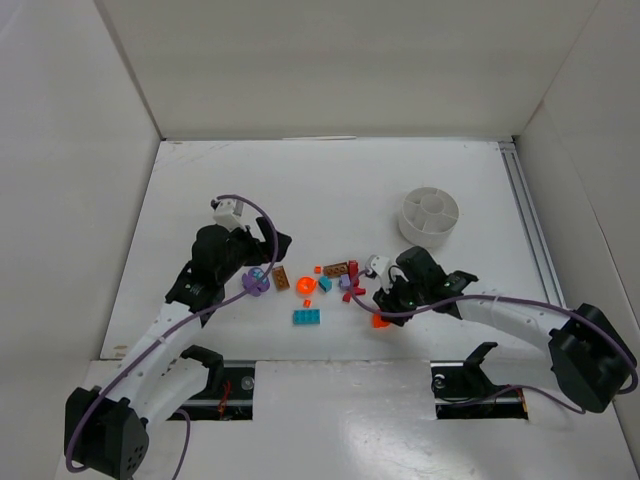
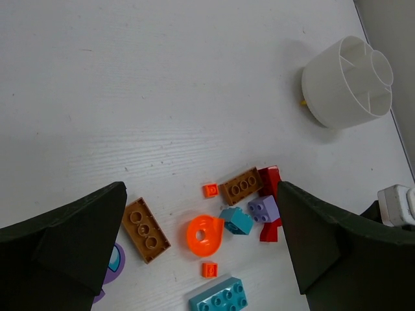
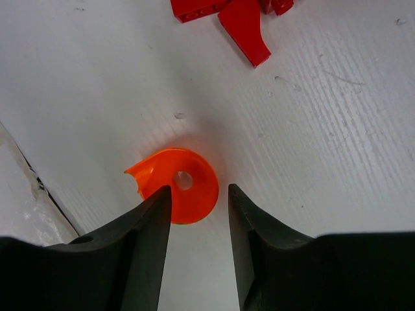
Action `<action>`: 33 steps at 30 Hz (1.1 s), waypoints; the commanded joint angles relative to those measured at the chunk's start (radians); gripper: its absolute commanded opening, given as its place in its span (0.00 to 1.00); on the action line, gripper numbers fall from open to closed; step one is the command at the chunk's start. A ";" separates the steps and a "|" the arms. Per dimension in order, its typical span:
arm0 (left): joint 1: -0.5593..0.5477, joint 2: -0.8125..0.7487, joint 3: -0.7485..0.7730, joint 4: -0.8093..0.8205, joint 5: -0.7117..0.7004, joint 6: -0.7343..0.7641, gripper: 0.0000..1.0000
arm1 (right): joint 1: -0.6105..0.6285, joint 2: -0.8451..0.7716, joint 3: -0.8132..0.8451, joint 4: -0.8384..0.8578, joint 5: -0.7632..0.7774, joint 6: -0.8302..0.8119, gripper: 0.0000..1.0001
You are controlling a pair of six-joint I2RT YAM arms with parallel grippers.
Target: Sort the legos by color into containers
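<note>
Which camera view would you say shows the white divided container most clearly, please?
The left wrist view: the container appears large, with its wall and dividers visible. In the top external view the container is small, seen from above. The right wrist view misses it.

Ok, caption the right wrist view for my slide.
Right pincer straddling an orange rounded piece on the white table, red bricks beyond.
</note>
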 commanded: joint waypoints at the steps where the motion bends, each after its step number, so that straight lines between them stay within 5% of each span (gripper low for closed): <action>1: -0.008 0.000 -0.011 0.048 0.050 0.015 1.00 | 0.007 0.002 -0.003 0.005 -0.020 0.017 0.45; 15: -0.017 0.062 -0.039 0.068 0.095 -0.003 1.00 | 0.007 0.020 -0.022 0.094 0.016 0.046 0.27; 21: -0.035 0.071 -0.059 0.068 0.106 -0.012 1.00 | 0.007 0.011 -0.002 0.112 -0.015 -0.001 0.00; 33: -0.077 0.109 -0.050 0.046 0.104 -0.032 1.00 | -0.085 -0.033 0.306 -0.023 0.158 -0.190 0.00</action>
